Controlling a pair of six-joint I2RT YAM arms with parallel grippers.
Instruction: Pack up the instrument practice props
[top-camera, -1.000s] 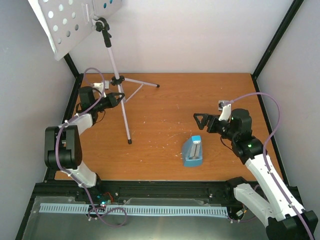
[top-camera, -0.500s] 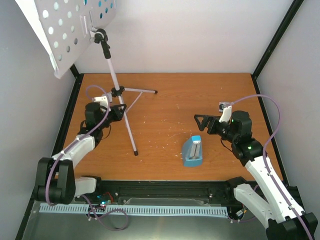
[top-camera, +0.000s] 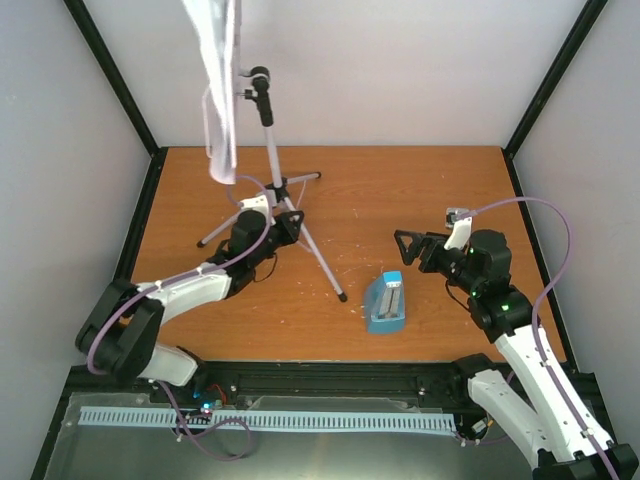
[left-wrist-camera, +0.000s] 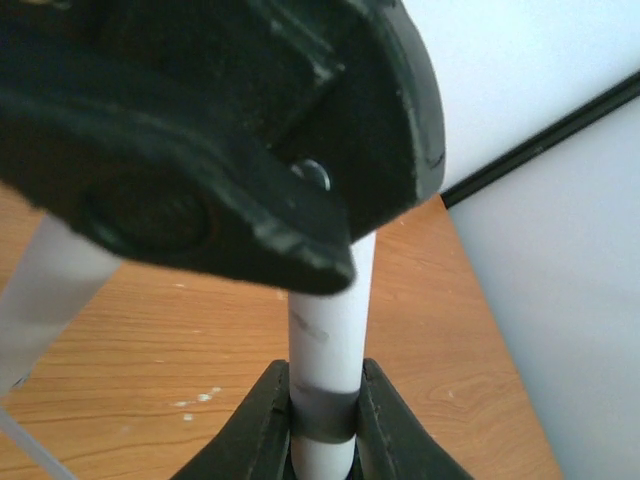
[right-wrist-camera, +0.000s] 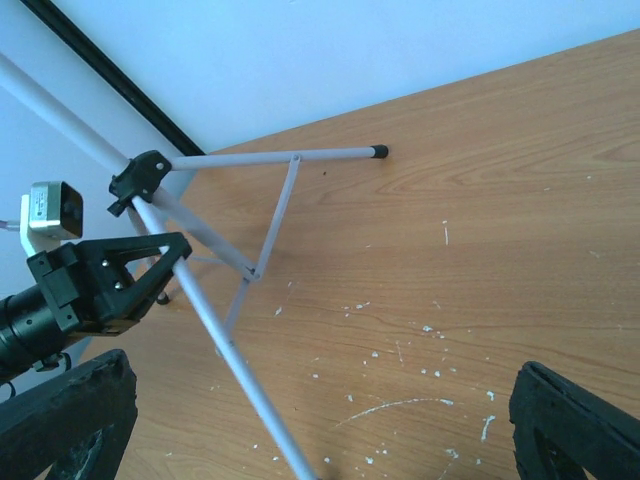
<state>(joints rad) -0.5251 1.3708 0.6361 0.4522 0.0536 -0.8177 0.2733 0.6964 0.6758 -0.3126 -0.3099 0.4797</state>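
From above, the left gripper (top-camera: 286, 228) was clamped on the music stand (top-camera: 221, 110) just by its tripod hub. The stand stood left of middle on the table (top-camera: 430, 180). The metronome (top-camera: 387, 302) sat near the right gripper (top-camera: 412, 246), which gaped empty. Folding the stand looked like the step in hand, and next the legs would need collapsing. At the left wrist, the fingers (left-wrist-camera: 262, 425) pinched the pole tight. At the right wrist, the tripod and the left gripper showed beyond wide-spread fingers. I could read no writing anywhere.

Bright, even, diffuse light fills every view. The bench (top-camera: 430, 190) carries only faint, soft shadows and no glare. In the left wrist view a black mass (left-wrist-camera: 220, 130) near the lens is blurred, while the music stand (left-wrist-camera: 325, 330) pole is sharper. The fingers (right-wrist-camera: 60, 420) of the right hand (right-wrist-camera: 325, 400) look soft at the frame corners.
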